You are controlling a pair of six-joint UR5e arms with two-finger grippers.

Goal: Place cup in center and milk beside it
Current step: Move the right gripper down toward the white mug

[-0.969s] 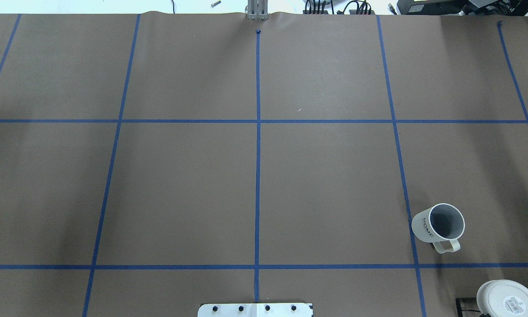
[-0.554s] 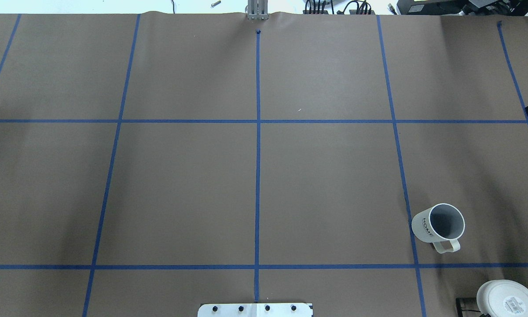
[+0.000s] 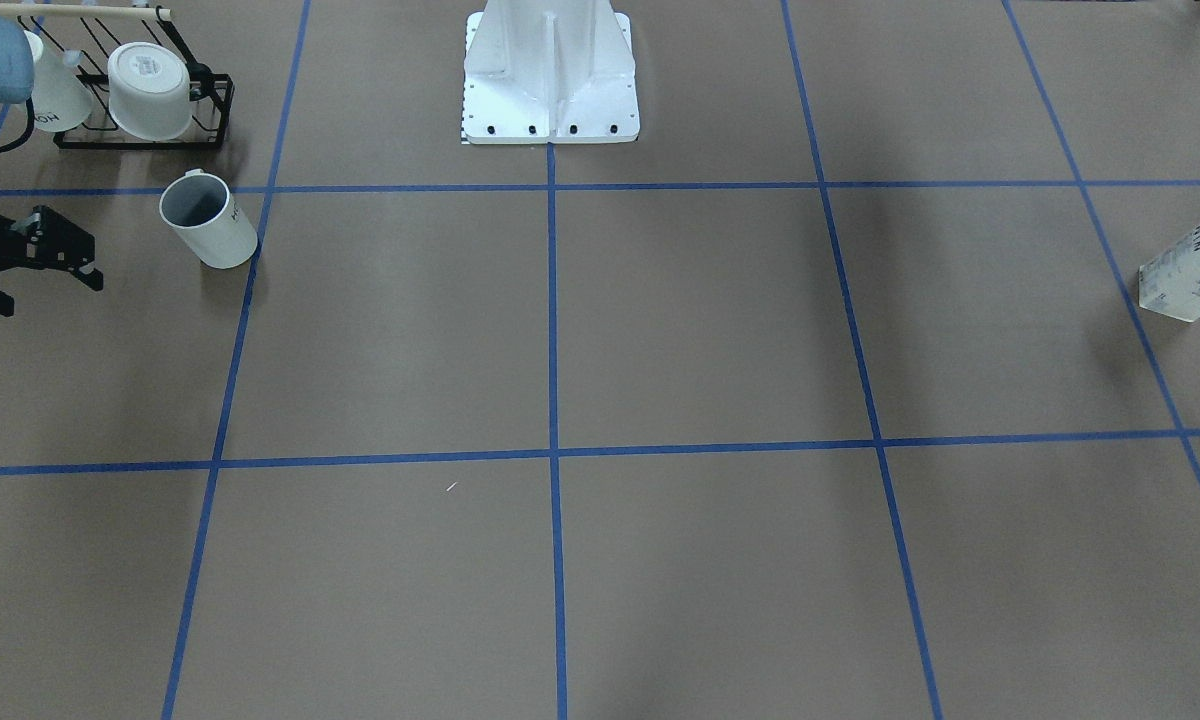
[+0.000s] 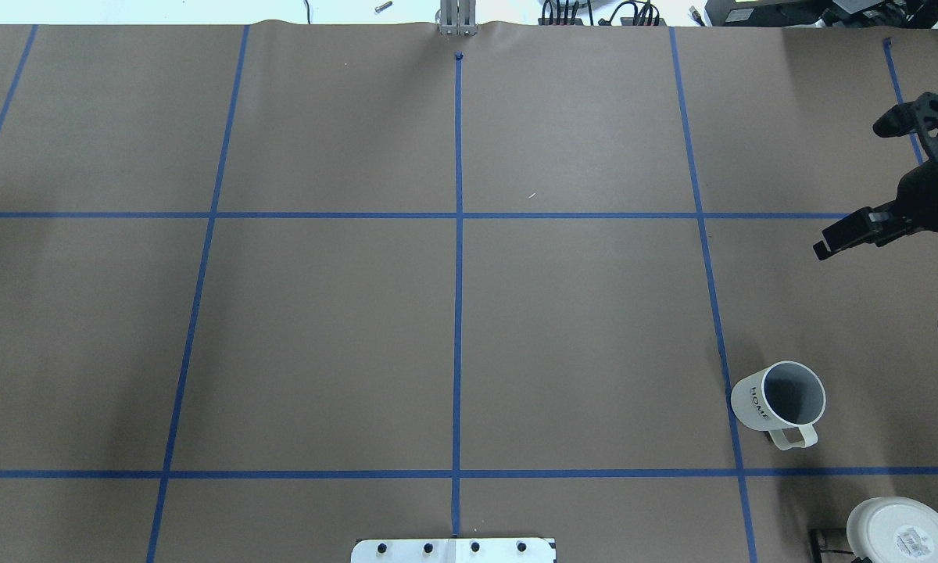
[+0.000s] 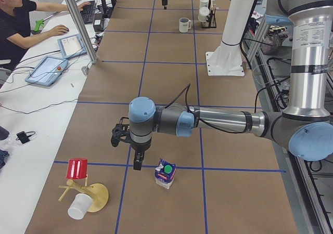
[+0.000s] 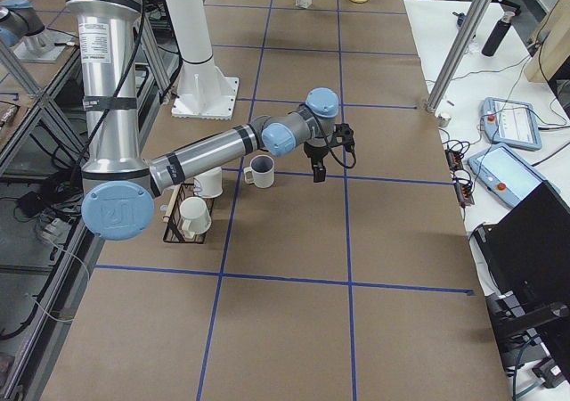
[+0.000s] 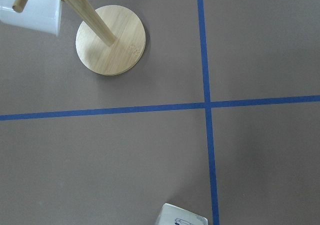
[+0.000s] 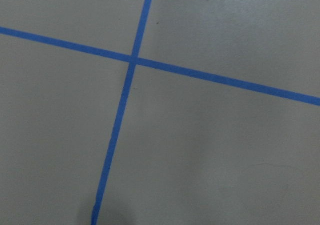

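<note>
The cup [image 4: 778, 403] stands upright in the right near cell, its handle toward the robot; it also shows in the front view [image 3: 207, 222] and the right side view [image 6: 261, 171]. The center [image 4: 459, 215] is bare, also in the front view [image 3: 553, 453]. The milk [image 3: 1195, 265] stands at the table's far left, seen with its green cap in the left side view [image 5: 165, 174]. My right gripper [image 4: 850, 189] hovers open and empty, beyond the cup; it also shows in the front view [image 3: 45, 285]. My left gripper [image 5: 125, 155] hangs just beside the milk; I cannot tell its state.
A black wire rack [image 3: 140, 100] with two cream mugs stands near the robot behind the cup. A wooden mug tree [image 5: 83, 187] with a red and a white cup stands past the milk. The white base plate [image 4: 453, 550] sits at the near edge. An operator [image 5: 15, 21] sits alongside.
My right gripper has come into the overhead view from the right edge and moved left. The cup has not moved.
</note>
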